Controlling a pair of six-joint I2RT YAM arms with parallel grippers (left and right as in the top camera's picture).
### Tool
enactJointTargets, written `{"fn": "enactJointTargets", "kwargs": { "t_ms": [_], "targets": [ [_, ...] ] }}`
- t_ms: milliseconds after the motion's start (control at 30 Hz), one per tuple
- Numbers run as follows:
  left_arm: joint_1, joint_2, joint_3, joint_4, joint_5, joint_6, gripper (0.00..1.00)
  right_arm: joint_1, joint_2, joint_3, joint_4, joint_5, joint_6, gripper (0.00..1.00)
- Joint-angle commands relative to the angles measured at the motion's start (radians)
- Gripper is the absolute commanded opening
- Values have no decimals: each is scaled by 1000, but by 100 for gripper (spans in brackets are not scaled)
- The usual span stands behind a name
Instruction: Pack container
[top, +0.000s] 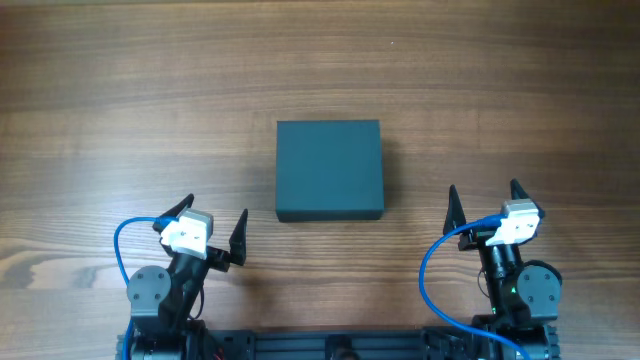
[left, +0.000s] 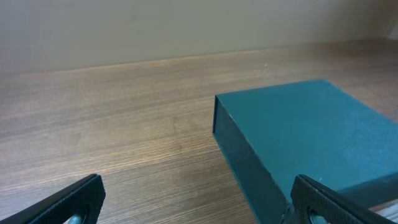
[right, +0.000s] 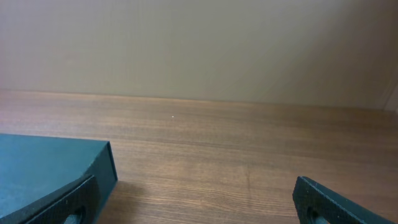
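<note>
The container (top: 329, 169), a dark teal-grey square box with its lid down, lies flat in the middle of the wooden table. My left gripper (top: 214, 223) rests near the front edge, left of and below the box, open and holding nothing. Over on the other side, my right gripper (top: 484, 204) is open too, nothing between its fingers. In the left wrist view the container (left: 305, 140) fills the right side beyond the open gripper (left: 199, 202). From the right wrist, only a corner of the container (right: 50, 171) shows at the lower left, beside the open gripper (right: 196, 202).
Bare wooden tabletop (top: 120, 110) surrounds the box on all sides. A plain beige wall (right: 199, 43) stands behind the table's far edge. The arm bases (top: 330, 345) sit along the front edge.
</note>
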Motion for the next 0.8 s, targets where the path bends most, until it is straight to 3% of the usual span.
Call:
{"fn": "enactJointTargets", "kwargs": {
  "t_ms": [0, 300, 533, 767],
  "targets": [
    [1, -11, -7, 6, 0, 40, 100, -3, -11, -6, 3, -16, 8, 100],
    [-4, -11, -7, 6, -16, 42, 100, -3, -11, -6, 3, -16, 8, 100],
    [-51, -11, -7, 11, -146, 37, 100, -3, -11, -6, 3, -16, 8, 100],
    [-51, -11, -7, 10, -146, -35, 100, -3, -11, -6, 3, -16, 8, 100]
  ]
}}
